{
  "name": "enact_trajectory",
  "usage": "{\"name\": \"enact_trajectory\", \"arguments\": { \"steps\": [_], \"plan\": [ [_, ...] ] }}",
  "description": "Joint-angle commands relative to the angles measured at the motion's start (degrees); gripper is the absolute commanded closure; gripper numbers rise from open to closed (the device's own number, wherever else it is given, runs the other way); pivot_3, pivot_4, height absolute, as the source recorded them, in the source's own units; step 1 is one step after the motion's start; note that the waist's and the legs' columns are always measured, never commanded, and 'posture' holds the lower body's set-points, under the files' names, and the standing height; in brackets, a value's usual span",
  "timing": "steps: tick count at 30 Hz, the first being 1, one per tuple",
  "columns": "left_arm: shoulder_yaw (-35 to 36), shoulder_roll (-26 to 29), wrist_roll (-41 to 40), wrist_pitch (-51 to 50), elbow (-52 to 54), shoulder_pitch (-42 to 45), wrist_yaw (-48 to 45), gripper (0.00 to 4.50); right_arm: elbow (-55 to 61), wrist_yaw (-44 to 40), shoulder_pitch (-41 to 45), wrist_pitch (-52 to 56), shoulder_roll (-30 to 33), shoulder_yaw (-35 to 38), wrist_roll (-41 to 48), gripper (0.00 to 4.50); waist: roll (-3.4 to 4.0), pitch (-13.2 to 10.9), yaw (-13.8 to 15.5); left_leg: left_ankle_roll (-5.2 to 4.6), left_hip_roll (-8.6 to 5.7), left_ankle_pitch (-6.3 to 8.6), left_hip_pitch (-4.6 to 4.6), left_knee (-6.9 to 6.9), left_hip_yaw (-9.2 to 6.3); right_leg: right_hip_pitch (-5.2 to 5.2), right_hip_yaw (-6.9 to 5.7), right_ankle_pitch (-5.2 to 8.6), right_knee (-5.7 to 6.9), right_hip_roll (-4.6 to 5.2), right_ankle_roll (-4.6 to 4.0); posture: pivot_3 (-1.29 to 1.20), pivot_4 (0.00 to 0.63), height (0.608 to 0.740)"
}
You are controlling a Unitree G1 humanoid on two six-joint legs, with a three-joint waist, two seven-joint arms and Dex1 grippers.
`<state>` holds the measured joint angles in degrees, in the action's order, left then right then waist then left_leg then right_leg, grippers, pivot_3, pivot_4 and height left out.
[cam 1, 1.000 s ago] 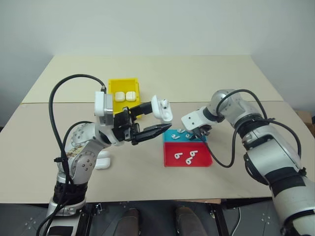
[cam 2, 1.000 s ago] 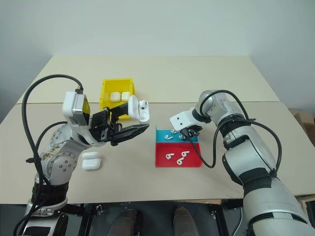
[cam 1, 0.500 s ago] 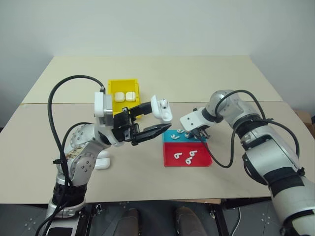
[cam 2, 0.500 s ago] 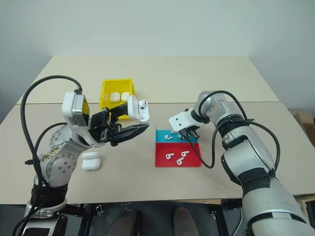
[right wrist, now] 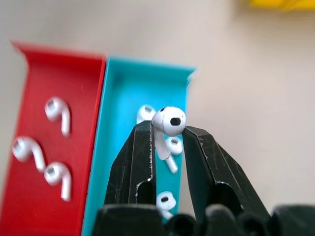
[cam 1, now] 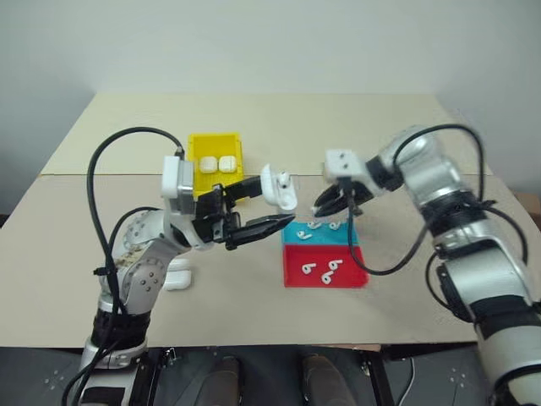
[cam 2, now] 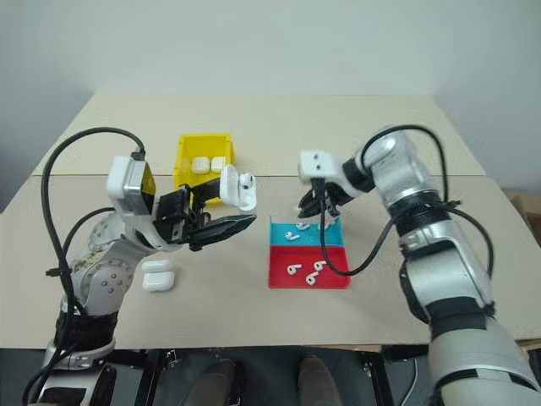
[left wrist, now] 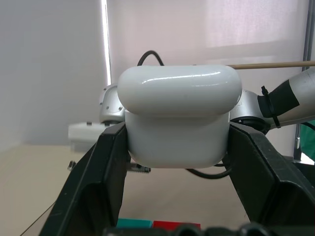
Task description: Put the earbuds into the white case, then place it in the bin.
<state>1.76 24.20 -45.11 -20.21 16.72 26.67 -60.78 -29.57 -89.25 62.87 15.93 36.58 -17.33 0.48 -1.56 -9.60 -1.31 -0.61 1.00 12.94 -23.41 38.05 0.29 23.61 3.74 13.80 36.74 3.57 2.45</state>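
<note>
Eight earbuds (right wrist: 169, 121), four white cases (cam 1: 278, 186), one yellow bin (cam 1: 193, 144), one two-colour tray (cam 1: 351, 275)

Head stereo pair looking down over the table (cam 1: 254, 321), wrist cameras close along each pincer, sharing the tray (right wrist: 64, 147).

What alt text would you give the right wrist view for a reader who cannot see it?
The right gripper pinches one white earbud between its black fingers, above the tray. Three earbuds lie in the red compartment, three more in the blue.
</note>
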Motion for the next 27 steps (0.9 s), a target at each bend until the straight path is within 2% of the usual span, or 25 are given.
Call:
{"name": "enact_trajectory", "arguments": {
  "steps": [1,5,7,12,17,23,27],
  "plan": [
    [1.1,0.1,-0.9,0.8,-0.6,1.5,-1.5,1.73,12.8,0.6,-5.1,13.3,2.5,10.0,10.8,3.88,0.0,0.0,0.4,0.0,-0.03,0.0,0.0,0.0,0.03,0.0,0.02,0.0,-0.02,0.03,0.01,0.0,0.15,0.74],
    [1.3,0.0,-0.9,0.8,-1.9,2.2,-2.5,1.73,25.0,10.0,-13.2,21.8,0.6,24.5,23.7,3.88,0.0,0.0,0.6,0.0,-0.03,0.0,-0.05,0.0,0.03,0.03,0.02,0.0,-0.01,0.0,0.01,0.0,0.15,0.74],
    [1.2,-0.2,-1.1,0.6,-2.6,2.7,-3.1,1.73,30.3,16.2,-15.4,29.7,-1.4,30.7,30.8,3.88,0.0,0.0,0.5,0.0,-0.04,0.0,-0.04,0.01,0.04,0.03,0.04,0.0,0.01,-0.01,0.01,0.0,0.15,0.74],
    [0.4,-1.0,-1.3,-0.2,-5.4,4.6,-4.7,1.73,44.9,28.9,-19.9,41.9,-6.1,37.9,46.0,3.88,0.0,0.0,0.3,-0.01,0.01,0.0,0.0,0.01,0.05,0.03,0.08,0.0,0.04,-0.11,0.01,0.0,0.15,0.74],
    [-0.7,-2.3,0.4,0.3,-9.8,7.0,-6.5,1.73,54.3,40.7,-22.4,47.3,-9.6,38.3,57.1,3.88,0.0,0.0,0.3,-0.01,-0.03,-0.01,-0.03,0.02,0.07,0.02,0.09,0.01,0.01,-0.08,0.06,0.0,0.15,0.74],
    [-1.0,-3.0,0.4,-0.1,-12.4,9.6,-8.1,1.73,58.2,50.3,-22.9,46.5,-11.5,35.3,62.4,3.88,0.0,0.0,0.3,-0.02,-0.03,-0.01,-0.07,0.02,0.07,0.04,0.08,0.02,-0.01,-0.1,0.07,0.0,0.15,0.74],
    [-1.2,-3.4,0.8,0.2,-13.8,10.8,-8.9,1.73,59.7,52.1,-24.2,45.1,-10.8,32.3,62.6,3.88,0.0,0.0,0.3,-0.02,-0.02,-0.01,-0.08,0.02,0.07,0.06,0.08,0.02,-0.01,-0.11,0.07,0.0,0.15,0.74]
  ]
}}
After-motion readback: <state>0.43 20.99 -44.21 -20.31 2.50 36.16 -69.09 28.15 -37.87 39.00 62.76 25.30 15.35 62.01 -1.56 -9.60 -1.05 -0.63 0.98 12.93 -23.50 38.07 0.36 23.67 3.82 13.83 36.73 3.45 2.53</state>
